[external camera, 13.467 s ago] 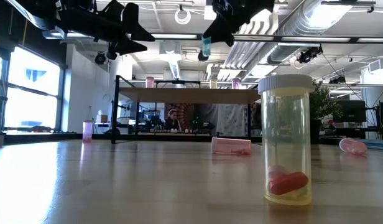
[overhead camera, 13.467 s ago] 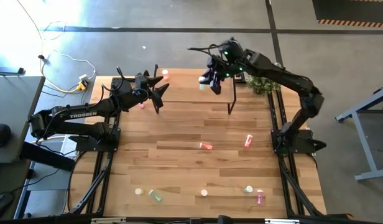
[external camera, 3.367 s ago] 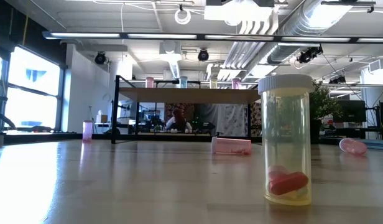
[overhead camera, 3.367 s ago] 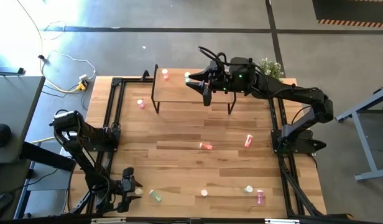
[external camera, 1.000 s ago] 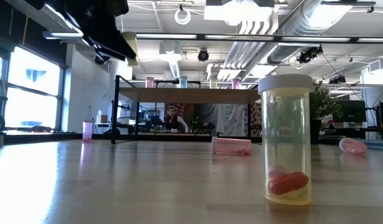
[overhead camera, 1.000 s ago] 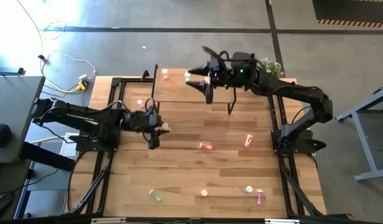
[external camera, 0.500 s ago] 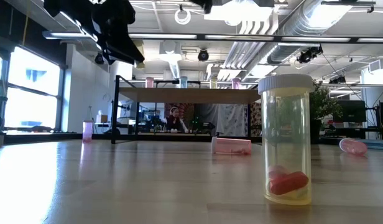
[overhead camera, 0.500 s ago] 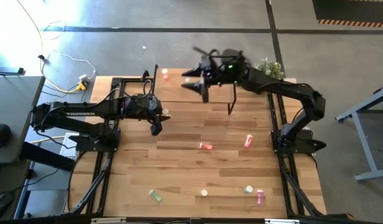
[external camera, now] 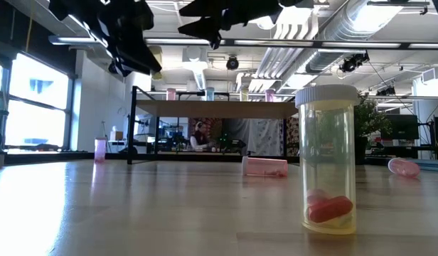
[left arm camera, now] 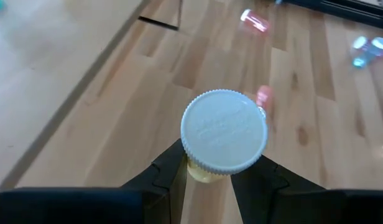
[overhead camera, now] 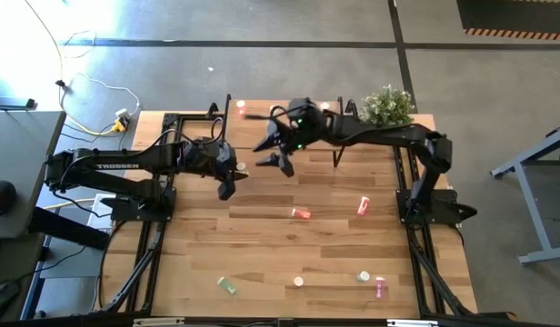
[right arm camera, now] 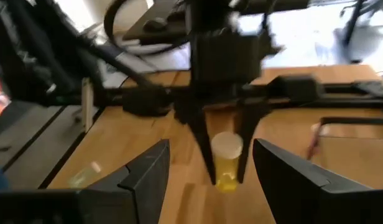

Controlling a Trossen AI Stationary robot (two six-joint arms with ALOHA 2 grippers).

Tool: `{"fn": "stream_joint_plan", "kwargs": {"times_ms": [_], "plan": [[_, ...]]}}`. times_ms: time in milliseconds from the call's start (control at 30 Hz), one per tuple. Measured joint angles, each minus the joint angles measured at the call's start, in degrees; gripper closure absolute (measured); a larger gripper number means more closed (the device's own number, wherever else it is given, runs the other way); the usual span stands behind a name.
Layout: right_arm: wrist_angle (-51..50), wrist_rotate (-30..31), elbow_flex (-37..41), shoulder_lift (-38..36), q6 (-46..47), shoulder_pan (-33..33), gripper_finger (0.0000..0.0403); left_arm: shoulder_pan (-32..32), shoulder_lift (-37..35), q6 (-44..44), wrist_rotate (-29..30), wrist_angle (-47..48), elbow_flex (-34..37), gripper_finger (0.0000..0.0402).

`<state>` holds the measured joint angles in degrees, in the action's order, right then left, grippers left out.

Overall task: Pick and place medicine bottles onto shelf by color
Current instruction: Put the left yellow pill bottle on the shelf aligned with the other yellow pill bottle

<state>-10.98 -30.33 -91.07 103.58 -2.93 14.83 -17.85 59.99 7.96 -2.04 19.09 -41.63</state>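
Note:
My left gripper [overhead camera: 230, 182] hangs over the table's left-middle, shut on a yellow medicine bottle [overhead camera: 240, 169] with a white cap [left arm camera: 224, 130]. My right gripper [overhead camera: 273, 156] stands open just in front of the shelf [overhead camera: 248, 127], its fingers pointing at the held bottle [right arm camera: 227, 163] from the right and a short way off it. The shelf is a low wooden riser on black legs at the far middle, with a red bottle [overhead camera: 241, 107] standing on its top. More bottles lie or stand on the table. My left gripper pinches the yellow body [left arm camera: 201, 171] just below the cap between its two fingers [left arm camera: 170, 180]. The fingers slant down and lie along the bottle, whose cap faces back toward the wrist. The bottle is lifted clear of the table.
A red bottle [overhead camera: 301, 213] and a pink one [overhead camera: 363, 206] lie mid-table. A green one [overhead camera: 227, 286], a pink one [overhead camera: 380, 288] and others sit near the front edge. One yellow bottle [external camera: 328, 160] stands right before the low camera. A potted plant [overhead camera: 386, 104] is far right.
My right gripper has come from above the shelf toward the table's left and near side, opening wider, and now points at my left gripper. My left gripper has come lower and toward the near edge, and has closed on the yellow bottle.

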Motion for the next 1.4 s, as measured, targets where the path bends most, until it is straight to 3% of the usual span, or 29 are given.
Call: {"fn": "stream_joint_plan", "kwargs": {"times_ms": [733,1400], "plan": [[8.1,-0.1,0.0,7.9,6.2,-5.1,0.0181,7.8,0.0,1.5,-1.0,0.0,0.0,0.0303],[8.7,2.6,0.0,7.9,7.0,-6.4,0.0182,8.2,0.3,3.5,-1.5,-3.3,0.0,0.0303]]}}
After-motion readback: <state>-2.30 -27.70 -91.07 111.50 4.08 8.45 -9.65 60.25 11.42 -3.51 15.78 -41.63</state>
